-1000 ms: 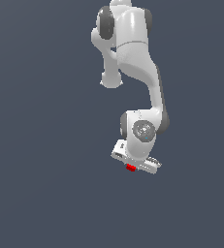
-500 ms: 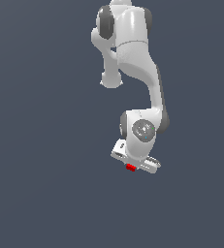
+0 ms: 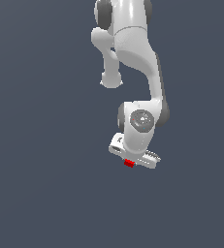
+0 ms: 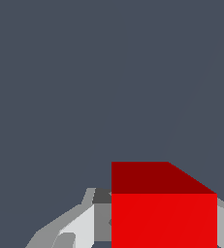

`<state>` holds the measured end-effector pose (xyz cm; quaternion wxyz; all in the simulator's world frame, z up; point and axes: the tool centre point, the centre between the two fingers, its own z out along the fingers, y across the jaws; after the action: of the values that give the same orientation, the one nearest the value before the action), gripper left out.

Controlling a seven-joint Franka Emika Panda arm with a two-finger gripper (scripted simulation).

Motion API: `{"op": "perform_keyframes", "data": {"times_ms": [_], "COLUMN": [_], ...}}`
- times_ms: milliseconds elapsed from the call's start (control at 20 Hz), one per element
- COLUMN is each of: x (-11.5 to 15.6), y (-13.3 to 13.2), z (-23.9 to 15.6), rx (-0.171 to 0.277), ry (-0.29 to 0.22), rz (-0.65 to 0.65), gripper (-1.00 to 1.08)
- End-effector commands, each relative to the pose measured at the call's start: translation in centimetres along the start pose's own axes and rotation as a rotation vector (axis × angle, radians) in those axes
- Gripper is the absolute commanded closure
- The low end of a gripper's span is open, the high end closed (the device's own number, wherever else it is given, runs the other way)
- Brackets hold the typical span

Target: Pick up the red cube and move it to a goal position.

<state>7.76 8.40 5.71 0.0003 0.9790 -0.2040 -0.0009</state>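
Gripper [image 3: 131, 163] fingers are pressed on the red cube [image 3: 129, 163], one on each side. You can see this best in the wrist view, where the red cube [image 4: 164, 213] fills the lower right of the frame and a gray finger [image 4: 79, 226] sits right against its side. Another bit of gray peeks out at the far right edge, touching the other side of the cube.

In the exterior view, the white arm [image 3: 133, 58] comes down from the top middle of the frame. It bends out to a round joint [image 3: 111, 80] near the upper middle, then runs down along a long white piece to the wrist [image 3: 141, 121], which is just right of the center. The wrist has a round gray cap facing us. Below it the white hand is tilted, with its left end a little higher than its right end. The cube is a tiny red spot under the hand, just below the middle of the frame.

All around is plain dark blue-gray.
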Motion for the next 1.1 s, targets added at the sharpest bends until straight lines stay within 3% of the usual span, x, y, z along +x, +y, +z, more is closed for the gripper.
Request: {"op": "perform_keyframes", "data": {"times_ms": [0,1050], "x": [0.0,-1.0], "y": [0.6,8.9], "z": [-1.8,-24.8], "rx": [0.001,0.002], "ry": [0.001,0.001], "rz": [0.0,0.001], "gripper": [1.08,1.08]}}
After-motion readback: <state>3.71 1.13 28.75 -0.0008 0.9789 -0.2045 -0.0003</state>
